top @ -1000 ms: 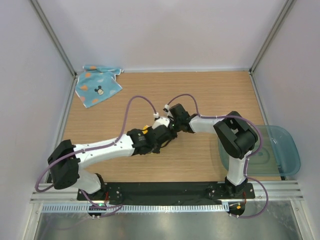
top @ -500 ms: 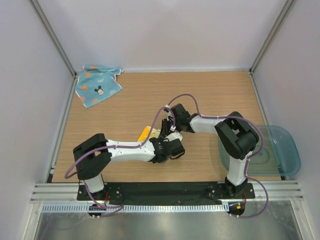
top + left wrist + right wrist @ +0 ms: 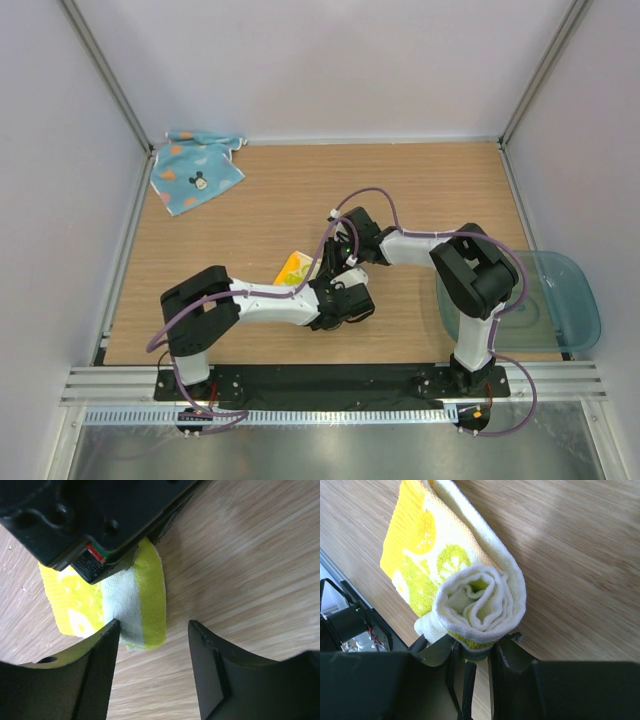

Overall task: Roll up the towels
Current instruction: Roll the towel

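The yellow towel (image 3: 470, 580), soft terry printed with lime-green citrus slices, lies near the middle of the wood-grain surface (image 3: 450, 190), toward the near edge. Only the right wrist view shows its end wound into a snug spiral roll, with the right jaws clenched on that roll's rim. The left wrist view shows instead the towel's flatter end with a white band, the left jaws spread wide at its edge and holding nothing, while the blue towel (image 3: 195, 172) lies rumpled in the far left corner.
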Available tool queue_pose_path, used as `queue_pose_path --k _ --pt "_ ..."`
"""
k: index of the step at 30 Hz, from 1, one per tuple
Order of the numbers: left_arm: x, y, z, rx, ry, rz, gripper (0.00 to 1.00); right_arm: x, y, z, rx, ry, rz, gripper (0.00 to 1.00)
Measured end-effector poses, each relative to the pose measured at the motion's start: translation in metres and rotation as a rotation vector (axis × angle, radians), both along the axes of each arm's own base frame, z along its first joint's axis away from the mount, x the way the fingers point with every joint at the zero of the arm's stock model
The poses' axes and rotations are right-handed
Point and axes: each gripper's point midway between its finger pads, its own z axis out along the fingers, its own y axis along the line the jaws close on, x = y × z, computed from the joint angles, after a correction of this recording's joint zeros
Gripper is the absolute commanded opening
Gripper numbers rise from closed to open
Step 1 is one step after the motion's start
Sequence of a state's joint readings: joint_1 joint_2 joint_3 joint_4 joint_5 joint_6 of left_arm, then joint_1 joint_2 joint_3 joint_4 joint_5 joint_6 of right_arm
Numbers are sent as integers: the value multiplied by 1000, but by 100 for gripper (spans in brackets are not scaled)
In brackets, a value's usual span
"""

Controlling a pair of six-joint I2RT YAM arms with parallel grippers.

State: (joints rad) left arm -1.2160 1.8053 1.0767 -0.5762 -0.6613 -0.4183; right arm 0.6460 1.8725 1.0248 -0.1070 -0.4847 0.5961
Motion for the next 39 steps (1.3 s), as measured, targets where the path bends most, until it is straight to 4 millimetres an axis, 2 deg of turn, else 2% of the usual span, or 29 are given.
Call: queue_pose_path --k 3,4,9,11,13,16,19,30,35,39 --pt "1 1 -3 1 -4 2 47 0 0 0 -2 0 2 26" --pt "2 2 -3 1 -6 4 40 0 0 1 -2 -1 4 26" --pt "10 10 -7 5 0 31 33 1 0 3 -10 -5 15 27" --pt "11 10 -8 -9 8 33 26 3 -2 3 -15 -6 15 29" --pt "12 11 -7 -27 14 37 19 3 -4 3 -20 -6 17 33" --pt "12 10 -5 -70 37 38 9 5 -10 1 -30 2 13 46" --pt "9 6 -4 -126 68 30 3 8 -18 1 -26 19 -2 50" --pt "-13 -34 7 -379 224 -15 1 14 -58 2 -47 86 -72 54" --pt "-23 -43 11 -444 272 -21 0 16 -74 2 -77 99 -104 54" --pt "-35 -45 13 -501 338 -9 0 26 -91 2 -119 79 -156 56"
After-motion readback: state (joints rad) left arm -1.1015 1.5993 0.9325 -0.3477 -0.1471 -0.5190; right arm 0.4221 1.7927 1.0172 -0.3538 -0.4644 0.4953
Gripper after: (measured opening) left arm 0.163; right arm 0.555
